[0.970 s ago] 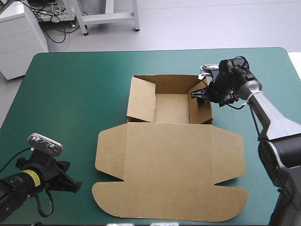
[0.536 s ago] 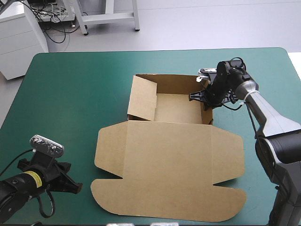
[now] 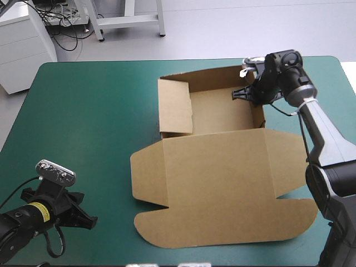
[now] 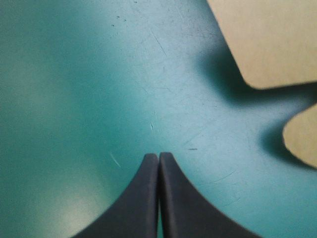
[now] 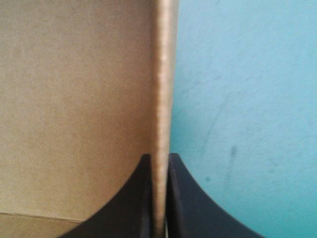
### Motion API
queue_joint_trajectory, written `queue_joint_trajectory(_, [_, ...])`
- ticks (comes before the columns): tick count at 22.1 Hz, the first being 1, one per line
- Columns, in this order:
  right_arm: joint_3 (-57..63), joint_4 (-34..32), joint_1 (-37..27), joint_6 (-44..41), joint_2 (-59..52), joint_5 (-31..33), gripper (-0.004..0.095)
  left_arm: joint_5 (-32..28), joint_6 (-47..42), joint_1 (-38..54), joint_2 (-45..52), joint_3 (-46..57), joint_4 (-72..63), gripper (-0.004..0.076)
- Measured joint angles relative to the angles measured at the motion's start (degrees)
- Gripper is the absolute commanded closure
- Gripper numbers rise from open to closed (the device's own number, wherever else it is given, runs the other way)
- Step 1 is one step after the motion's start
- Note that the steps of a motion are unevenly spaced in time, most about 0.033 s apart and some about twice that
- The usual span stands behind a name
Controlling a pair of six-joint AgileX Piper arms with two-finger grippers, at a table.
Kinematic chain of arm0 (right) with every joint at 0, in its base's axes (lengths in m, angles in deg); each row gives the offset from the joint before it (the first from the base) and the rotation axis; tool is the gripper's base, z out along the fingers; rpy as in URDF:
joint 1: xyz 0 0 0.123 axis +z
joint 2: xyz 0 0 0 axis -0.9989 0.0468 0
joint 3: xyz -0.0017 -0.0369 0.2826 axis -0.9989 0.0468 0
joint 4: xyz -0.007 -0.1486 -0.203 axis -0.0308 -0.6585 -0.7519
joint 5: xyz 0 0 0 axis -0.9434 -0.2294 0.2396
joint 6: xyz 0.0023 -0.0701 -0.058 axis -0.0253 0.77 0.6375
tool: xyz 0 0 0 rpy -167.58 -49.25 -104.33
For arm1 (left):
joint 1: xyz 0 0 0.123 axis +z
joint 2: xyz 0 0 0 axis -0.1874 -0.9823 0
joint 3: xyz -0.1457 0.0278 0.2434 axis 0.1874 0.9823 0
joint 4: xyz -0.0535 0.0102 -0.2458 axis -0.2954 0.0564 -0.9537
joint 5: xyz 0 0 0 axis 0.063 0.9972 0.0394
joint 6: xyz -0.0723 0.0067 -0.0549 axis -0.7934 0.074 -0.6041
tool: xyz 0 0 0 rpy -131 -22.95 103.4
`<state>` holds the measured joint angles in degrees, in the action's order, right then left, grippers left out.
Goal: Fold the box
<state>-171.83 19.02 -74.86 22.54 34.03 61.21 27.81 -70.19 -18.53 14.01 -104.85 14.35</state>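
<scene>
The brown box (image 3: 222,183) lies right of the table's middle. It forms an open tray (image 3: 222,114) with raised walls on the far side, and the lid lies flat toward the front. My right gripper (image 3: 253,95) is at the tray's right wall. In the right wrist view its black fingers (image 5: 159,161) are shut on that wall (image 5: 161,74), whose edge stands up between them. My left gripper (image 3: 83,218) sits low near the table's front left, apart from the box. It is shut (image 4: 158,156) over the cover, with two rounded lid flaps (image 4: 267,39) ahead of it.
Teal-green cover (image 3: 83,122) lies left of the box. The lid's right front corner (image 3: 311,214) reaches close to the table's right edge. The tray's left flap (image 3: 175,114) leans inward.
The right gripper went from open to shut on the tray's right wall. It then moved right and away, lifting and turning the whole box to the right. The left arm stayed put.
</scene>
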Motion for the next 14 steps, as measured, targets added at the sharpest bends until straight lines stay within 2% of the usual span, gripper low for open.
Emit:
queue_joint_trajectory(2, [-2.4,-1.5,-1.9,0.1,-2.5,0.1,0.092,0.0,0.0,0.0,0.0,0.0,0.0,0.075])
queue_joint_trajectory(4, [-4.9,-4.9,-6.5,0.1,-6.4,0.3,0.0931,0.0,0.0,0.0,0.0,0.0,0.0,0.075])
queue_joint_trajectory(5, [-5.9,-7.1,-10.7,0.3,-9.0,0.5,0.0931,-0.5,0.1,0.0,0.0,0.0,0.0,0.075])
queue_joint_trajectory(6, [-6.1,-7.7,-12.7,0.7,-9.8,0.5,0.0931,-0.8,0.1,0.0,0.0,0.0,0.0,0.075])
queue_joint_trajectory(9, [-6.4,-9.2,-24.1,3.8,-12.1,0.5,0.0931,-1.3,0.3,0.0,0.0,0.0,0.1,0.075])
queue_joint_trajectory(14, [-6.4,-4.4,-33.2,6.1,-10.2,0.2,0.0931,-1.9,0.3,0.0,0.0,0.0,0.1,0.075])
